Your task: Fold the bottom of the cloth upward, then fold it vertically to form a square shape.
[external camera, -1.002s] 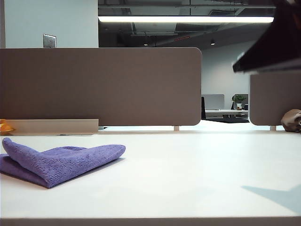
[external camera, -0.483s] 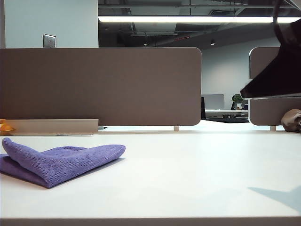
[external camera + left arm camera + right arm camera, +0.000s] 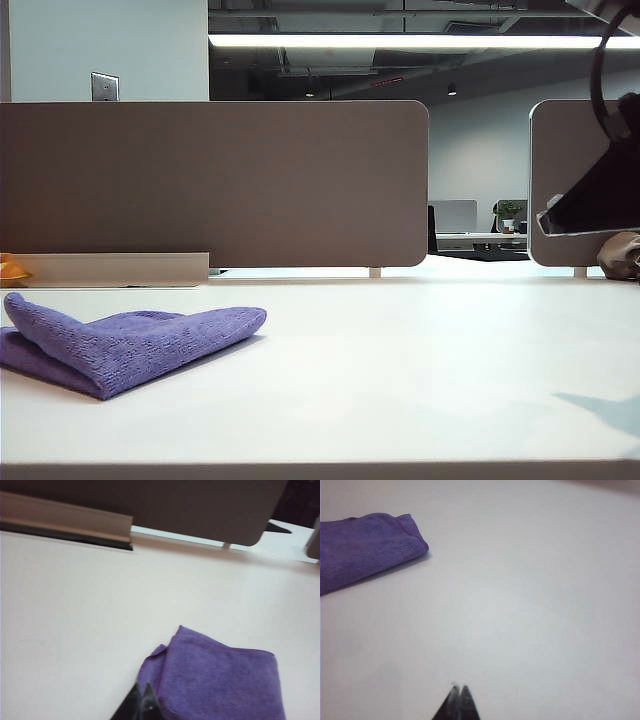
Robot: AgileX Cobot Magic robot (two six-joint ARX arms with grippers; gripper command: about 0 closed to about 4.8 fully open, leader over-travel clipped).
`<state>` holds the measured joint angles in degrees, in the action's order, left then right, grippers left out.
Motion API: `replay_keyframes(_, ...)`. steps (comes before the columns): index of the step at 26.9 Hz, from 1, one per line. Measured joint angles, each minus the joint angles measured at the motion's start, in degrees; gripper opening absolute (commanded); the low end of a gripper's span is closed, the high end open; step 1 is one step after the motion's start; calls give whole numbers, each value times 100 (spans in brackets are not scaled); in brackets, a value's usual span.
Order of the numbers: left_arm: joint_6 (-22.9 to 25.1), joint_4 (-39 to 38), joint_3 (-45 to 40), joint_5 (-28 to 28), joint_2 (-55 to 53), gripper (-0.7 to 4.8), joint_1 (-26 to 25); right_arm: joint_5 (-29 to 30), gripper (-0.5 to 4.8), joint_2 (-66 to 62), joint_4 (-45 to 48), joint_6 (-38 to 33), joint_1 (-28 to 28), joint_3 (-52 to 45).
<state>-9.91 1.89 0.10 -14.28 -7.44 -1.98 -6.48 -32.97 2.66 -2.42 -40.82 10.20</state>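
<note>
Table bare beside folded cloth; left tool, right tool pinched together, holding nothing.

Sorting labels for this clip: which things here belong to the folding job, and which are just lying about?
Job:
- cloth, folded
- left gripper, shut, beside the cloth
- right gripper, shut, above bare table

Lying about:
- orange item
- brown lump
- divider panel

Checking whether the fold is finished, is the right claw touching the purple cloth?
Apart. The right wrist view shows the shut right claw over bare table, well clear of the cloth.
</note>
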Motion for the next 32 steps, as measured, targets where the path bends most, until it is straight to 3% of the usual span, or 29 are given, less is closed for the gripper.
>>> replay_keyframes(26, -13, 0, 9, 192, 7, -3, 0, 9, -5, 0, -35, 0, -7, 0)
replay_keyframes(32, -13, -387, 13, 192, 17, -3, 0, 11, -5, 2, 240, -2, -7, -105)
